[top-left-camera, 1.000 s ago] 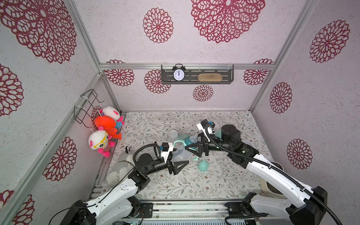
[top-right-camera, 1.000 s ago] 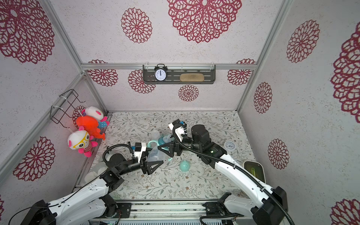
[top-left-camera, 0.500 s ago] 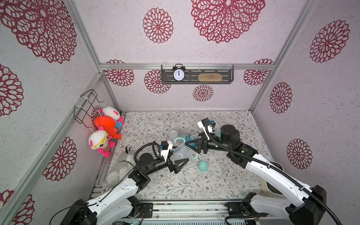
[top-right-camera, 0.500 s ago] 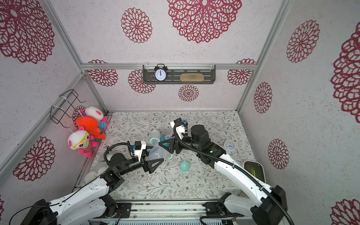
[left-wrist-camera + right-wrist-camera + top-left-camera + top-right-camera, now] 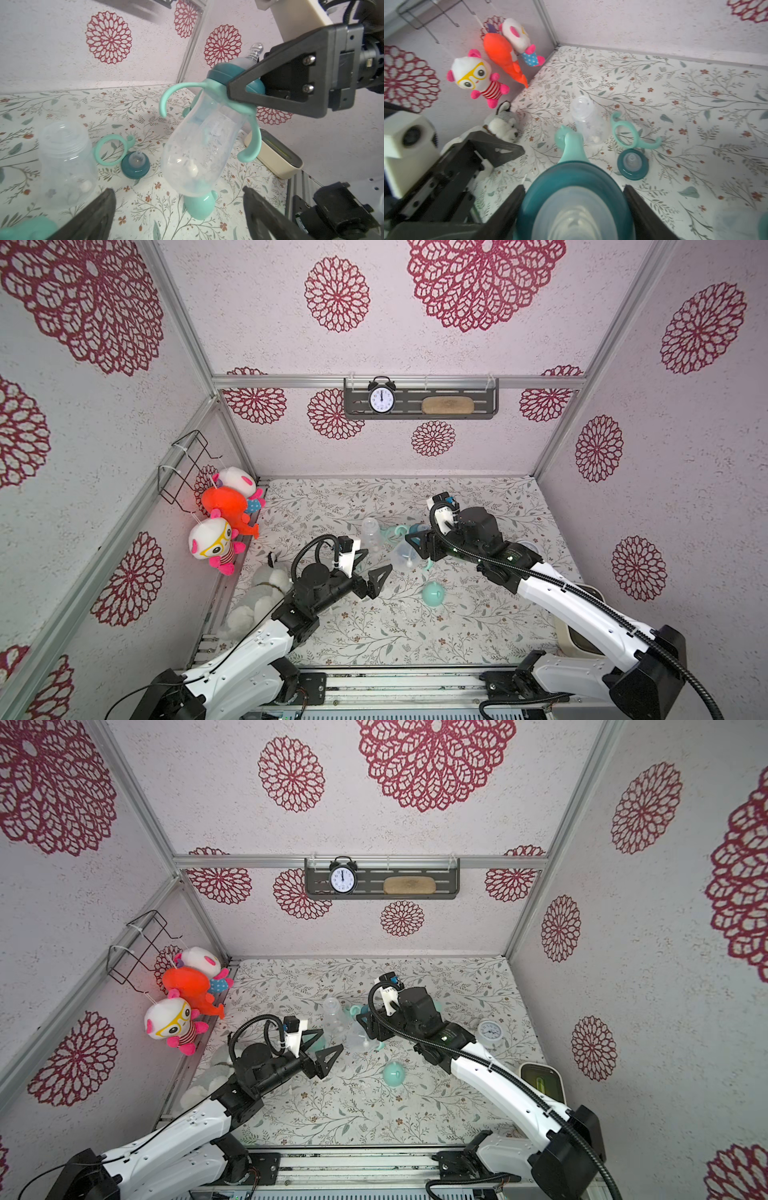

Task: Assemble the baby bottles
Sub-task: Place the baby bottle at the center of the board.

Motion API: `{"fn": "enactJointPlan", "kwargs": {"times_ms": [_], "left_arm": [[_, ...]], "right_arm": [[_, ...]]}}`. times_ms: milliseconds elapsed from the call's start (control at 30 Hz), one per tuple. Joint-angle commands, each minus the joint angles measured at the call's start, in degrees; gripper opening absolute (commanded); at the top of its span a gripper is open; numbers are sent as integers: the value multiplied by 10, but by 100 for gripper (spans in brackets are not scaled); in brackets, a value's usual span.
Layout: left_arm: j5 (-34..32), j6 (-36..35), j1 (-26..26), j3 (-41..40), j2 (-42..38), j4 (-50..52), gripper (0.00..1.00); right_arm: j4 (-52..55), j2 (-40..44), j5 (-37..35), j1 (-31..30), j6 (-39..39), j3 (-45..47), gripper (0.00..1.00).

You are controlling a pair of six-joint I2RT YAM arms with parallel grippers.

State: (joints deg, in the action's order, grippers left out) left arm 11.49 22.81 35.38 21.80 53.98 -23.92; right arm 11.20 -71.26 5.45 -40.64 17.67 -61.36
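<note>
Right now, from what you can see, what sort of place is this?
Probably a mock nursery built as a robot test booth: plush toys hang on a papered wall, baby bottle parts sit on a floral mat, and aluminium rails frame the walls.

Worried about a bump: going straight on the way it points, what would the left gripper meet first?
Probably the clear body of the tilted baby bottle held at its teal collar by the right gripper; the left wrist view shows it dead ahead of the open left gripper, distance unclear.
</note>
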Motion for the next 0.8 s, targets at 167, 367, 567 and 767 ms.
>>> {"fn": "enactJointPlan", "kwargs": {"times_ms": [167,367,567,767], "left_arm": [[-44,5,-9,8,-58,93,98],[-49,7,-10,-1,-90,121,98],[-58,6,-11,-1,-107,142,98],[-68,-9,-11,5,-116,170,98]], "right_arm": [[-50,-54,-169,5,-35,-1,50],[-74,-87,-225,24,-21,14,50],[-111,-120,-215,49,-13,32,50],[-120,-155,-209,55,-15,32,50]]}}
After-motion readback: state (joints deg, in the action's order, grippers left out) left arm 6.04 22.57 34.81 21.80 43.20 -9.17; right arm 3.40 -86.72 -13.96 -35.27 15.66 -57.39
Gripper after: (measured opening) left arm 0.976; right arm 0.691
